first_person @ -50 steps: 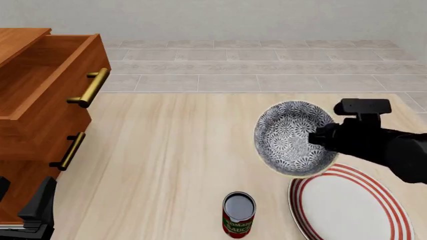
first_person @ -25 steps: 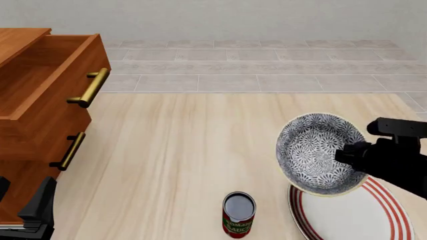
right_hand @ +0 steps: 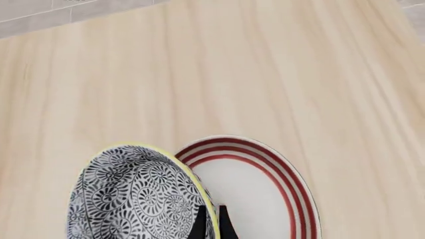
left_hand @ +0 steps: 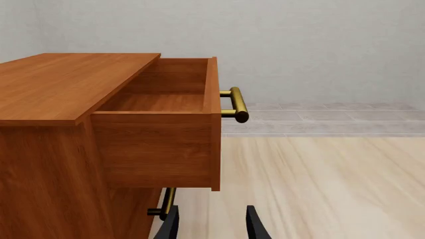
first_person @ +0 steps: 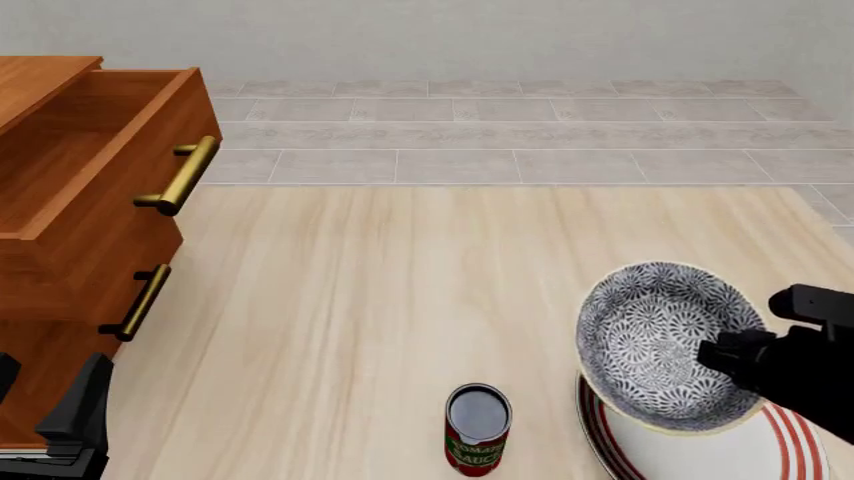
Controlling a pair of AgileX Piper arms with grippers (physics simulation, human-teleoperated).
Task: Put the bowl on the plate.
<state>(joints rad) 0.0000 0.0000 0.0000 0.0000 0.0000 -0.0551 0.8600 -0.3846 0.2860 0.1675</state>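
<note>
The floral bowl (first_person: 657,342) hangs tilted in the air at the front right, its lower edge over the far left part of the red-ringed plate (first_person: 597,440). My right gripper (first_person: 718,360) is shut on the bowl's right rim. In the right wrist view the thin fingers (right_hand: 201,223) pinch the yellowish rim of the bowl (right_hand: 129,199), with the plate (right_hand: 265,194) lying flat on the table beneath and beside it. My left gripper (first_person: 74,420) sits at the front left beside the cabinet; its fingers (left_hand: 168,226) stand apart with nothing between them.
A red-labelled can (first_person: 477,428) stands upright just left of the plate. A wooden cabinet (first_person: 54,290) fills the left side, its top drawer (left_hand: 159,134) pulled out, with brass handles (first_person: 180,175).
The right gripper has carried the bowl toward the front and right, lower, so that it now overlaps the plate. The left arm and the can have not moved.
</note>
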